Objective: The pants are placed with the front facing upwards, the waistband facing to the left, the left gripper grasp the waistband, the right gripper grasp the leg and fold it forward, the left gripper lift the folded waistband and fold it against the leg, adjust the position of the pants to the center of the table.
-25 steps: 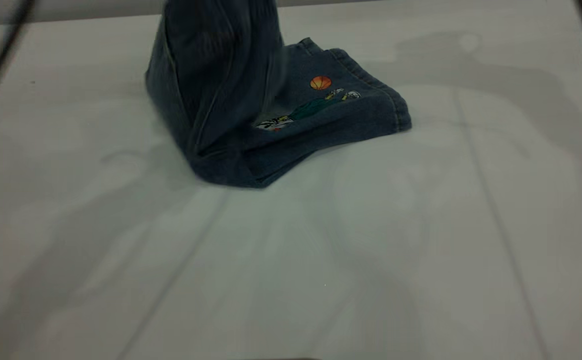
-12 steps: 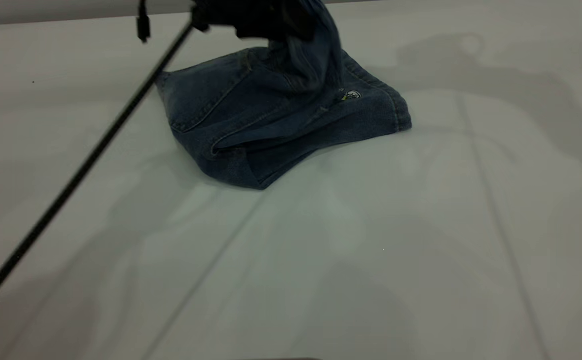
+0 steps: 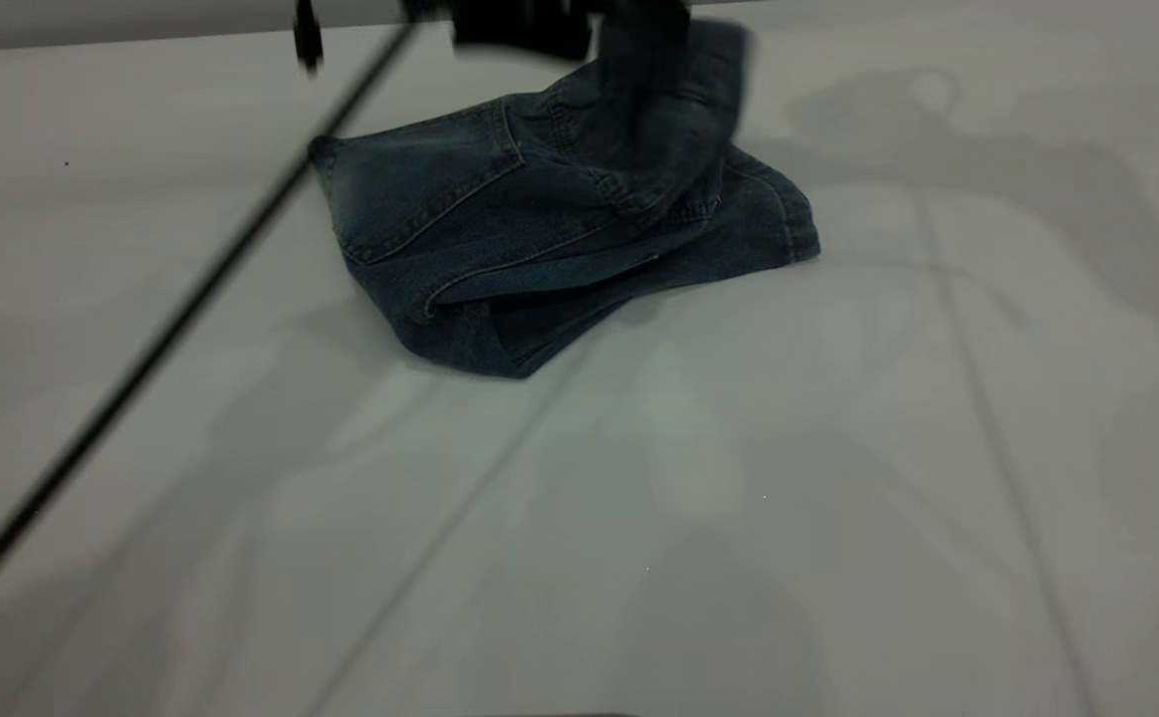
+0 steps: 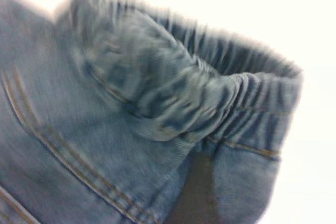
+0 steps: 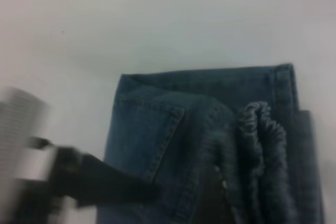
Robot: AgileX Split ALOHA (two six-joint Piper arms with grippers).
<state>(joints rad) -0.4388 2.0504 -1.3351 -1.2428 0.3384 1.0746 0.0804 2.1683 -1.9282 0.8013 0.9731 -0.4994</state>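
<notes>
From the exterior view, you have the pants (image 3: 550,239) lying folded toward the far middle of the table (image 3: 639,518), back pocket side up. The left gripper (image 3: 530,25) sits at the top edge of this view, mostly cut off, with the waistband (image 3: 669,110) hanging from it above the far-right part of the bundle. A thin dark cable (image 3: 171,319) crosses the near left of the picture. You cannot see the right gripper here.

In the left wrist view, the ruffled waistband (image 4: 210,93) fills the picture, bunched and lifted, with a dark shape (image 4: 197,192) under the cloth that is probably a finger. The fingers themselves are hidden, but the way the band gathers and hangs tells you the left gripper is pinching it.

In the right wrist view, you look down on the pants (image 5: 173,145) from well off: the pocket (image 5: 142,135) faces up and the waistband (image 5: 260,150) stands in a raised ridge over the leg end. A dark arm part (image 5: 89,182) shows at one edge. The right gripper's own fingers are mostly out of frame, so you cannot tell their state.

By my reading, the lengthwise fold is done and you are midway through the second fold. Laying the band flat on the leg, letting go, and centring the bundle remain.
</notes>
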